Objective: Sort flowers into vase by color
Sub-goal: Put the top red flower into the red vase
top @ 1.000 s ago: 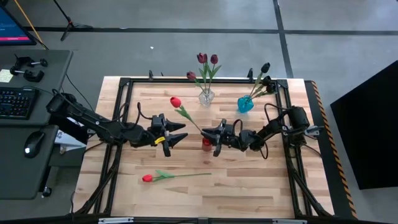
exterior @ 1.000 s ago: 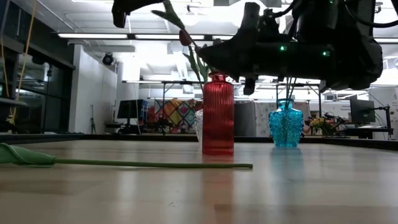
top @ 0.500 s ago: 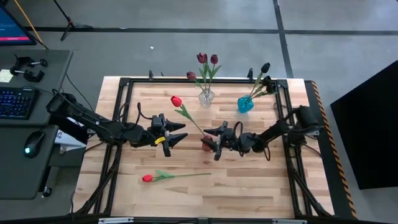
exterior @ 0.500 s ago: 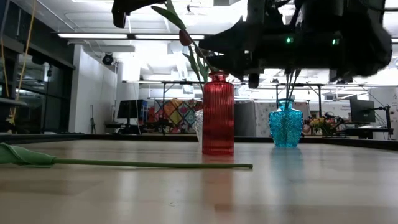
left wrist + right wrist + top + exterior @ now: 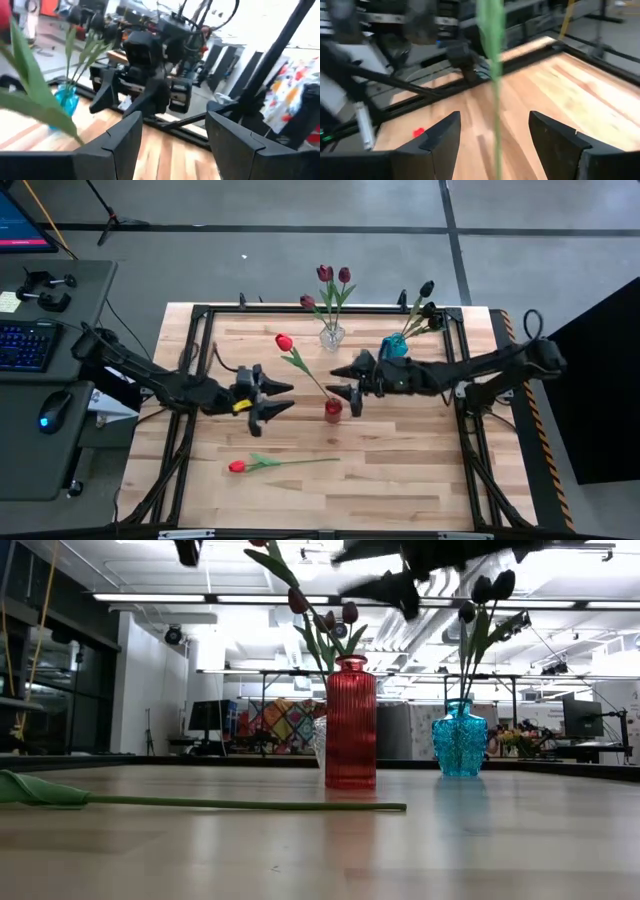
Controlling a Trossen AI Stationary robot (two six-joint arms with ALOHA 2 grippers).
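A red vase (image 5: 333, 410) stands mid-table and holds a red tulip (image 5: 283, 342), whose stem (image 5: 493, 75) leans out toward the far left. My right gripper (image 5: 339, 382) hovers open just above and beyond the vase. That stem rises just to the left of its fingertips without touching them. My left gripper (image 5: 290, 396) waits open to the left of the vase. Another red tulip (image 5: 237, 466) lies flat on the table near the front. Maroon tulips stand in a clear vase (image 5: 332, 336), and dark ones stand in a blue vase (image 5: 394, 347).
A black frame (image 5: 200, 315) runs around the wooden table top. The lying tulip's stem (image 5: 240, 804) stretches across the near part of the table. Bare wood lies to the front right. A desk with a keyboard and a mouse stands off the table's left side.
My right gripper has opened and let go of the tulip stem. It has risen well clear of the red vase, drawn a little toward the far side, and tipped from a downward slant to almost level. The red tulip stays leaning in the red vase.
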